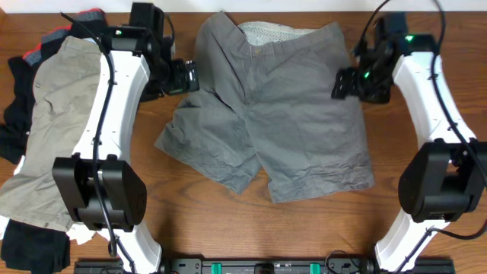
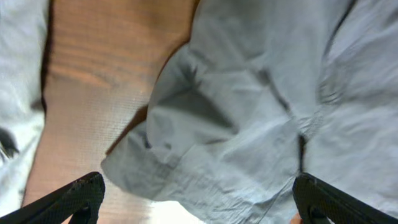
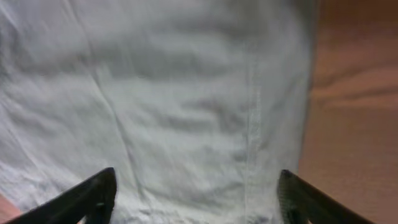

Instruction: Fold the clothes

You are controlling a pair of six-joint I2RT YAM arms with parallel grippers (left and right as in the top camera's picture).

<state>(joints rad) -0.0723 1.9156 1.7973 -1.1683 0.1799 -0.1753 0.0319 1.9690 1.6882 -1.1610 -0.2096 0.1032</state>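
Note:
Dark grey shorts [image 1: 281, 114] lie spread flat in the middle of the table, waistband at the far side with a pale lining showing. My left gripper [image 1: 186, 76] is open at the shorts' left waist edge, with grey cloth [image 2: 249, 124] between its fingers in the left wrist view. My right gripper [image 1: 344, 82] is open at the shorts' right waist edge, over grey cloth [image 3: 186, 106] in the right wrist view. Neither gripper holds the cloth.
A pile of clothes lies at the left: khaki-beige shorts [image 1: 46, 129], black pieces [image 1: 15, 114] and a red-banded piece [image 1: 72, 23]. More black cloth [image 1: 27, 247] lies at the front left corner. Bare wood [image 1: 319, 228] shows in front of the shorts.

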